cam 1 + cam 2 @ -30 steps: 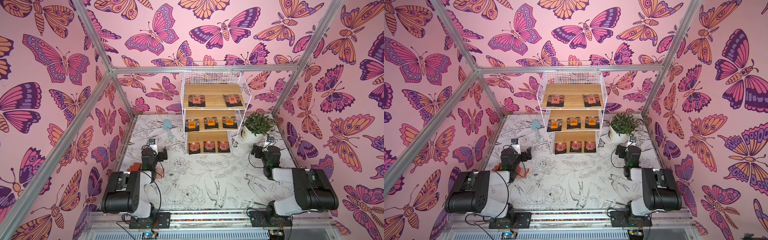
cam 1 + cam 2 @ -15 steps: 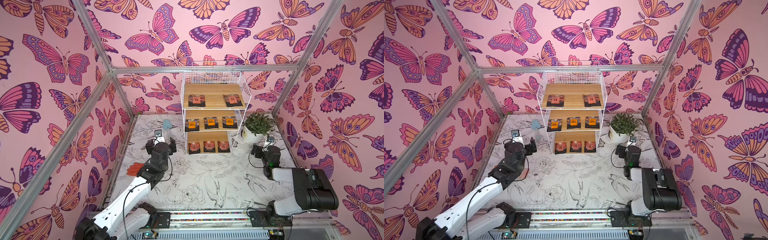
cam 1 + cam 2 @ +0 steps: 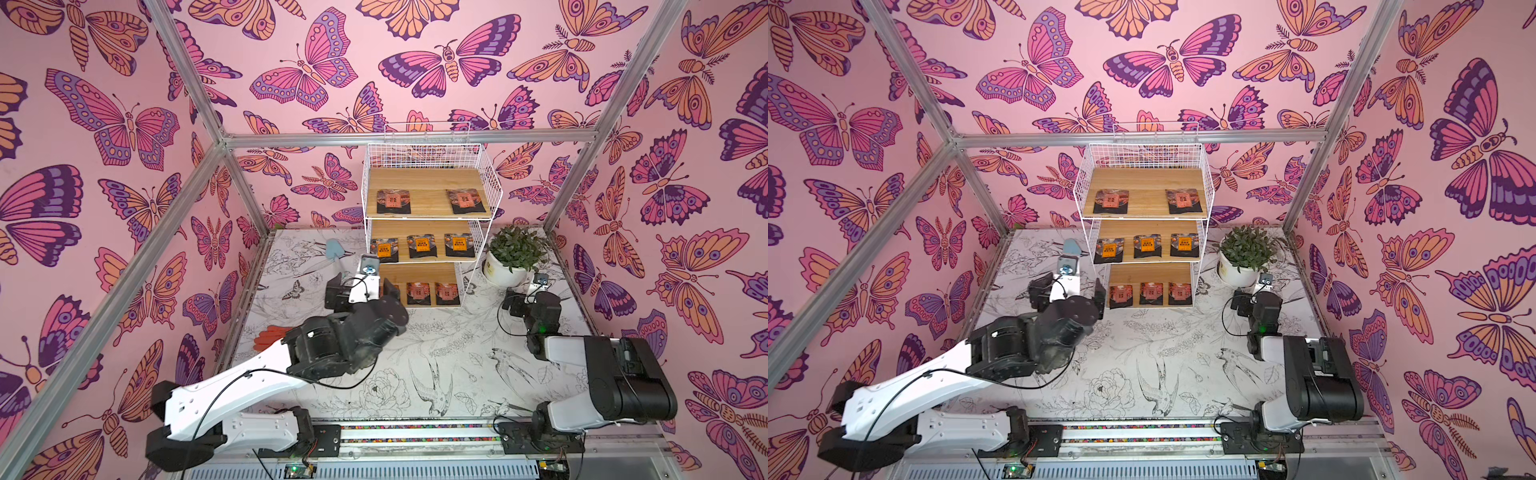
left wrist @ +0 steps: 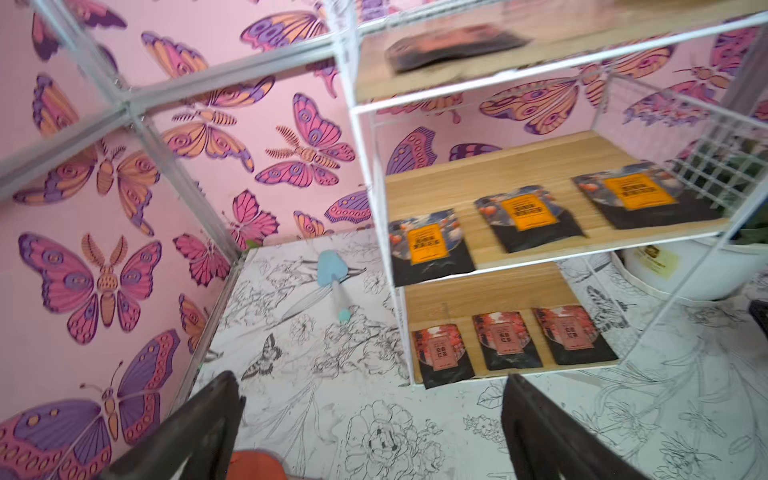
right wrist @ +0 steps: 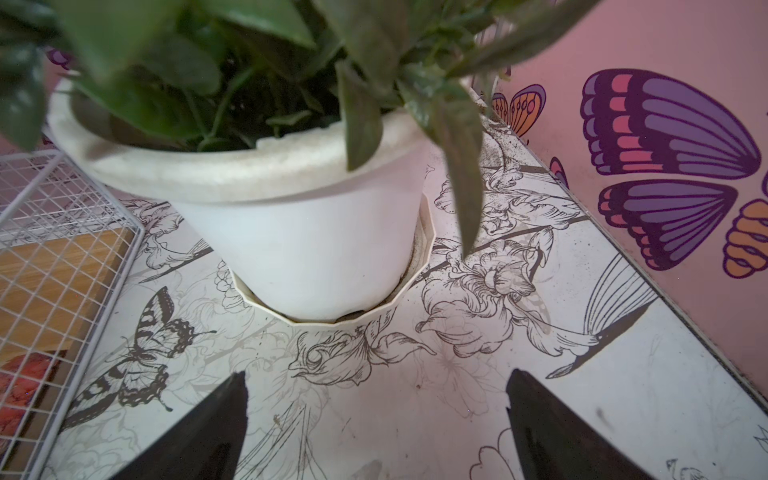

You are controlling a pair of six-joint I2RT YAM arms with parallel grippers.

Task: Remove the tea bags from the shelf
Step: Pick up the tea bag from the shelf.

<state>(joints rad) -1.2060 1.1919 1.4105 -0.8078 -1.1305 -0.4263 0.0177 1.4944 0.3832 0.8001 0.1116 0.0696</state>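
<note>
The 3-tier stepped shelf (image 3: pixel 428 180) of white wire grid and light wooden boards stands at the back of the white tabletop (image 3: pixel 436 357), which is printed with black line drawings. All 8 small, flat, black-edged tea bags (image 3: pixel 1151 293) with red and orange artwork lie on its boards:
- Top board: 2, well apart.
- Middle board: 3 in a row, with orange labels.
- Bottom board: 3 in a row, with red labels.

In the left wrist view, the bottom row's sachet nearest the corner post overhangs the board's front edge.

The left end effector (image 4: pixel 370 380) hangs high above the tabletop, some way in front of the shelf, toward its left front corner. Its jaws are released and wide apart, with nothing between them and no contact with any tea bag. In a top view, 1 black finger (image 3: pixel 390 293) covers part of the bottom row's leftmost sachet.

The right end effector (image 5: pixel 376 374) sits low over the tabletop on the right side. It faces the round white plant pot (image 5: pixel 299 232) with green leaves, which stands in a saucer just beside the shelf. Its jaws are likewise spread and empty.

A small light blue scoop (image 3: pixel 334 250) lies on the tabletop left of the shelf. An orange rubber glove (image 3: pixel 270 337) lies near the tabletop's left edge, partly hidden by the left arm.
</note>
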